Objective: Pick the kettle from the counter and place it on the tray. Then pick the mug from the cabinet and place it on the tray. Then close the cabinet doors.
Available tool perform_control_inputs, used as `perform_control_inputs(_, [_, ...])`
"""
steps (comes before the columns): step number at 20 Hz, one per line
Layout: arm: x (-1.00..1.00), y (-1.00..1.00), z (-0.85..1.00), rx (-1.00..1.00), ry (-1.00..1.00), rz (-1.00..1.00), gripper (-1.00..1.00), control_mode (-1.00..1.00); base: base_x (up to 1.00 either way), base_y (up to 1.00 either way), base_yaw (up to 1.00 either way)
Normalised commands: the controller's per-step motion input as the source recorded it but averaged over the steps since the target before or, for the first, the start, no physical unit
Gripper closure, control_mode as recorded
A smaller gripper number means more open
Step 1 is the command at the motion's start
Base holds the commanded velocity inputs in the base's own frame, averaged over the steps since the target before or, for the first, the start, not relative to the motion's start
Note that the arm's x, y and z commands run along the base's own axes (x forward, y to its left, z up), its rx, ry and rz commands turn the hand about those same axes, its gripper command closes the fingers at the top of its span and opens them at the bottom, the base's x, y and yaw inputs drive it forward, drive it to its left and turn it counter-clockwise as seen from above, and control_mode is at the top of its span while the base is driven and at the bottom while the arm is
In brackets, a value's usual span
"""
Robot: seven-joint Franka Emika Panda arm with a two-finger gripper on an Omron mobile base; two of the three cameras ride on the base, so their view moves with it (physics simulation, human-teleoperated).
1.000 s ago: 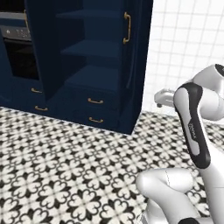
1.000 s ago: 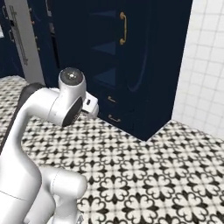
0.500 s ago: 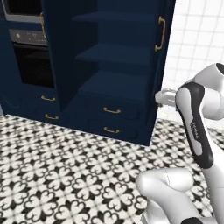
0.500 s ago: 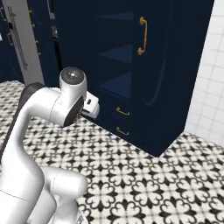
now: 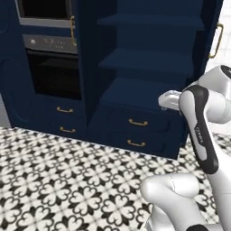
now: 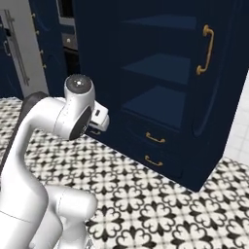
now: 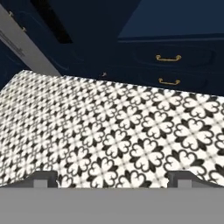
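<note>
Since the earlier frames our base has driven on, so both base views have shifted and the cabinet (image 5: 149,67) now stands larger and more squarely ahead of us. Its doors hang open; the left base view shows bare navy shelves, and the right base view shows the right-hand door (image 6: 214,73) with its curved brass handle (image 6: 206,50). Our gripper (image 7: 113,177) is spread wide and holds nothing, its two dark fingertips (image 7: 41,178) far apart over the patterned floor (image 7: 109,131). Ahead of the hand, beyond the floor, sit two brass-handled drawers (image 7: 168,57). Left of the cabinet, the left base view best shows the black oven (image 5: 54,72). The upper shelves are dim, so we cannot vouch for their contents.
</note>
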Motion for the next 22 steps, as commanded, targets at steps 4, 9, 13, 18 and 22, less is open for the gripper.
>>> perform_control_inputs(4, [0.0, 0.0, 0.0, 0.0, 0.0, 0.0, -1.0, 1.0, 0.71, 0.6, -0.38])
perform_control_inputs(9, [0.0, 0.0, 0.0, 0.0, 0.0, 0.0, -1.0, 1.0, 0.72, 0.36, -0.34])
perform_control_inputs(13, [0.0, 0.0, 0.0, 0.0, 0.0, 0.0, -1.0, 1.0, 0.67, 0.3, -0.37])
perform_control_inputs(18, [0.0, 0.0, 0.0, 0.0, 0.0, 0.0, -1.0, 1.0, 0.68, 0.38, -0.38])
perform_control_inputs(22, [0.0, 0.0, 0.0, 0.0, 0.0, 0.0, -1.0, 1.0, 0.64, 0.41, -0.37])
